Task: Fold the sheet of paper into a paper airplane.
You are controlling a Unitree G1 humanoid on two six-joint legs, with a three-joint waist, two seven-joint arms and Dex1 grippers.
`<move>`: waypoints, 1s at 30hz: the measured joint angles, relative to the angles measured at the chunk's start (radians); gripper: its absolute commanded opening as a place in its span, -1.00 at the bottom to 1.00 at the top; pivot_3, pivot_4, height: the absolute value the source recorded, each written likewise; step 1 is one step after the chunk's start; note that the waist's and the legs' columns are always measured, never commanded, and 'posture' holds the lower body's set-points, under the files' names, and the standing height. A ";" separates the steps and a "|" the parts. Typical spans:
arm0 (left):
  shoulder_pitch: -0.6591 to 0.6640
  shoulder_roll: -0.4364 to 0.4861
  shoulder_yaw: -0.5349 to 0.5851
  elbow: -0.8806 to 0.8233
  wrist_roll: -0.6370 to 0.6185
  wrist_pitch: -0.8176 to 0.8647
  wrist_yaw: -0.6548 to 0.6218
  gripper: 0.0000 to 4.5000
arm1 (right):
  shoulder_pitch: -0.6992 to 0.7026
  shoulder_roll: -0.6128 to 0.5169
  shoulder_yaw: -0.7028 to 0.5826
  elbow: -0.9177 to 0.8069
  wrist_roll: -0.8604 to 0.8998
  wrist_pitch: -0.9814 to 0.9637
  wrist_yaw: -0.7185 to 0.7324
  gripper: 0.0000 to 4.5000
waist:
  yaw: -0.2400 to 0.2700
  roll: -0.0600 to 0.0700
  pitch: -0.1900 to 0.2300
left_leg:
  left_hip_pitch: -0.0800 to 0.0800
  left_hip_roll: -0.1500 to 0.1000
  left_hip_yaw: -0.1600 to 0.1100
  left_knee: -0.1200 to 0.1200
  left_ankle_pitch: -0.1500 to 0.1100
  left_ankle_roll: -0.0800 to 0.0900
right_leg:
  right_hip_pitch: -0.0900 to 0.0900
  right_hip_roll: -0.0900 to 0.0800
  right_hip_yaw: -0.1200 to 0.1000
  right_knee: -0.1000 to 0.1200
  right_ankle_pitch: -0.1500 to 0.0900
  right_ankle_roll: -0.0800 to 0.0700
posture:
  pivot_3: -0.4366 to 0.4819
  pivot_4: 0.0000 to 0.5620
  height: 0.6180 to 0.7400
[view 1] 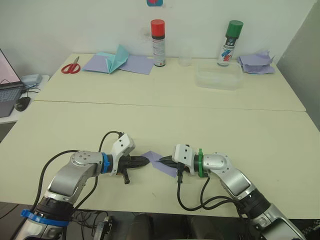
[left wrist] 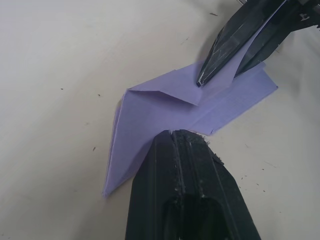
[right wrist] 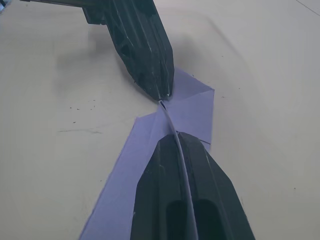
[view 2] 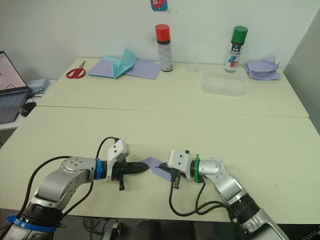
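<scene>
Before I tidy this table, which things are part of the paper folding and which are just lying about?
In the job:
- sheet of paper, partly folded
- left gripper, shut and pressing on it
- right gripper, shut on a raised flap

Lying about:
- scissors
- blue paper shape on lavender sheets
- red-capped can
- green-capped can
- clear tub
- paper heap
- laptop

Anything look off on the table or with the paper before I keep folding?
Nothing is spilled or damaged. The sheet of paper lies partly folded near the table's front edge, pressed on by the left gripper and pinched by the right gripper. One flap stands up between the right gripper's fingers, as expected mid-fold. The lavender papers at the far right are a messy heap.
</scene>
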 measured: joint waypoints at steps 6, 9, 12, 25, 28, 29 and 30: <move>-0.040 0.010 0.046 0.005 -0.119 0.136 -0.029 -1.00 | -0.002 0.002 -0.002 0.009 -0.012 -0.016 0.013 -0.98 | 0.001 -0.003 0.002 | -0.002 0.000 -0.001 0.000 0.000 0.000 | -0.001 0.000 0.000 0.001 0.000 0.000 | -0.05 -0.47 1.00; -0.142 0.003 0.117 0.005 -0.225 0.235 -0.038 -1.00 | -0.008 0.001 -0.004 0.014 -0.019 -0.021 0.027 -0.98 | 0.005 -0.007 0.003 | -0.004 -0.001 -0.004 0.001 0.000 0.000 | -0.001 0.000 -0.003 0.001 0.000 0.000 | -0.05 -0.47 1.00; -0.221 -0.021 0.165 -0.003 -0.277 0.265 -0.019 -1.00 | -0.009 0.002 -0.005 0.018 -0.024 -0.025 0.031 -0.98 | 0.001 -0.007 0.003 | -0.002 -0.001 -0.002 0.001 0.000 0.000 | -0.001 -0.001 -0.001 0.001 0.000 0.000 | -0.05 -0.47 1.00; -0.169 -0.083 -0.099 0.113 0.020 -0.058 0.019 -1.00 | -0.009 0.010 -0.019 0.017 -0.026 -0.003 0.039 -0.98 | 0.003 -0.007 0.003 | -0.003 -0.001 -0.004 0.001 0.000 -0.001 | -0.001 0.000 -0.002 0.001 0.000 0.000 | -0.05 -0.47 1.00; -0.165 -0.072 -0.115 0.115 0.059 -0.122 0.003 -1.00 | -0.007 0.014 -0.024 0.014 -0.025 0.007 0.039 -0.98 | 0.003 -0.007 0.003 | -0.003 -0.001 -0.003 0.001 0.000 -0.001 | -0.001 0.000 -0.001 0.001 0.000 0.000 | -0.05 -0.47 1.00; -0.160 -0.069 -0.117 0.115 0.071 -0.142 -0.004 -1.00 | -0.007 0.015 -0.024 0.013 -0.025 0.009 0.039 -0.98 | 0.003 -0.007 0.003 | -0.002 -0.001 -0.003 0.001 0.000 -0.001 | -0.001 0.000 -0.002 0.001 0.000 0.000 | -0.05 -0.47 1.00; -0.153 -0.061 -0.123 0.116 0.091 -0.181 -0.009 -1.00 | -0.006 0.016 -0.025 0.012 -0.025 0.011 0.038 -0.98 | 0.003 -0.007 0.003 | -0.002 -0.001 -0.003 0.001 0.000 -0.001 | -0.001 0.000 -0.002 0.001 0.000 0.000 | -0.05 -0.47 1.00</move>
